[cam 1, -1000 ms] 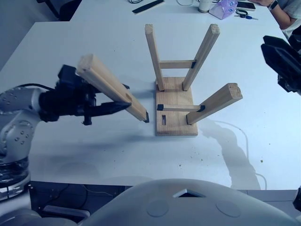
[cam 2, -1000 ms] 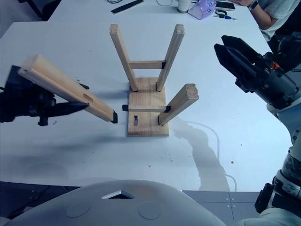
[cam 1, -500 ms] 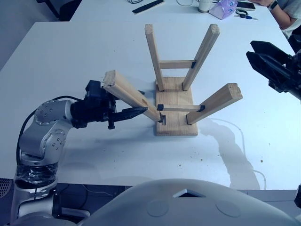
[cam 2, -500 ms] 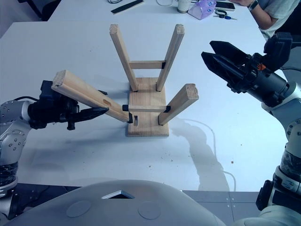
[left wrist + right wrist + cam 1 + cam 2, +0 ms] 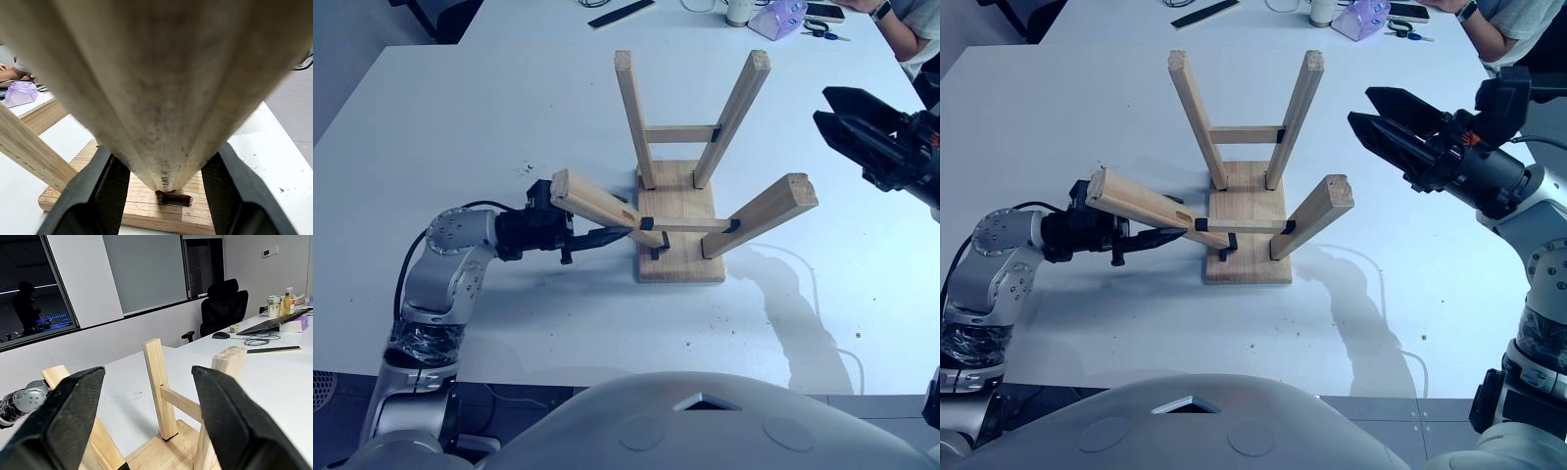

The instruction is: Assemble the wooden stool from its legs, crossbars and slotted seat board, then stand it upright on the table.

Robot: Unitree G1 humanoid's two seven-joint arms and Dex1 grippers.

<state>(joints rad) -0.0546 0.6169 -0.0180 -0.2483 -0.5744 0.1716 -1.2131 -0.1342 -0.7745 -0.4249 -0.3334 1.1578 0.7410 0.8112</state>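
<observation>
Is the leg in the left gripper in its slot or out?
Out. The leg slants in the left gripper, and the left wrist view shows the slot in the seat board empty past its tip.

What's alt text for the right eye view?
The left gripper holds a tilted leg, its lower end at the board. Three other legs rise from it; the right gripper hovers open to their right.

Qty per kind, wood pts: leg (image 5: 634, 117) x4, crossbar (image 5: 680, 133) x2, slotted seat board (image 5: 685, 261) x1.
</observation>
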